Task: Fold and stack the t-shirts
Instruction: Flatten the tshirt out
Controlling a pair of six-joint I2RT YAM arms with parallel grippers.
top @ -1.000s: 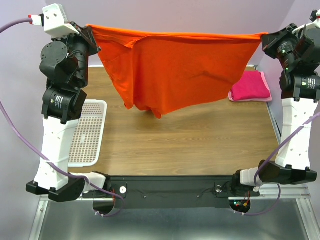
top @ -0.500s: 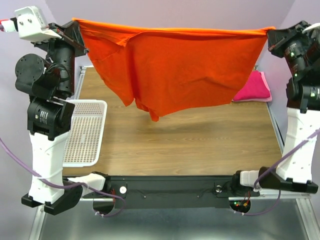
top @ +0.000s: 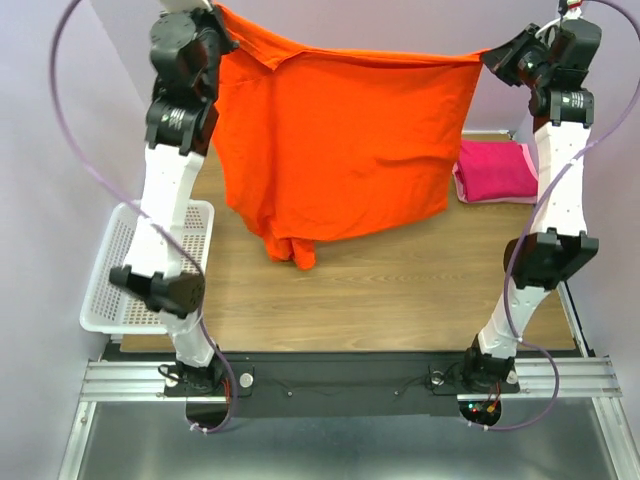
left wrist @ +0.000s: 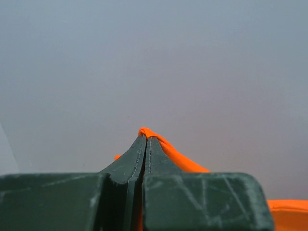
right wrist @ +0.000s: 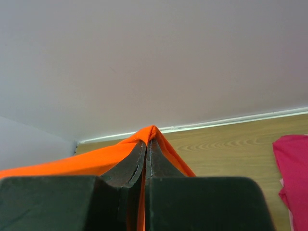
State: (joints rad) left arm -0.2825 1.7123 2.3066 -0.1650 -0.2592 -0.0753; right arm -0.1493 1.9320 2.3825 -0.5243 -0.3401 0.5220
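Hanging orange t-shirt (top: 340,140) screens the far side
Passage lies over the bare tabletop (top: 400,290) near it; folded pink t-shirt (top: 495,172) sits far right, white lattice basket (top: 118,245) near left.

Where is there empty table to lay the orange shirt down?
The bare wooden table between the white plastic lattice basket and the folded magenta-pink shirt, under the hanging bright orange cloth t-shirt. Far right corner is crowded.

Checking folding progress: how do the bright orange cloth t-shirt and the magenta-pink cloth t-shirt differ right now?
The bright orange cloth t-shirt hangs spread out, unfolded; the magenta-pink cloth t-shirt is folded into a compact pad. The orange one is pinched at its top corners by the left gripper and right gripper; the pink one lies untouched on the wooden table. Both are plain cloth.
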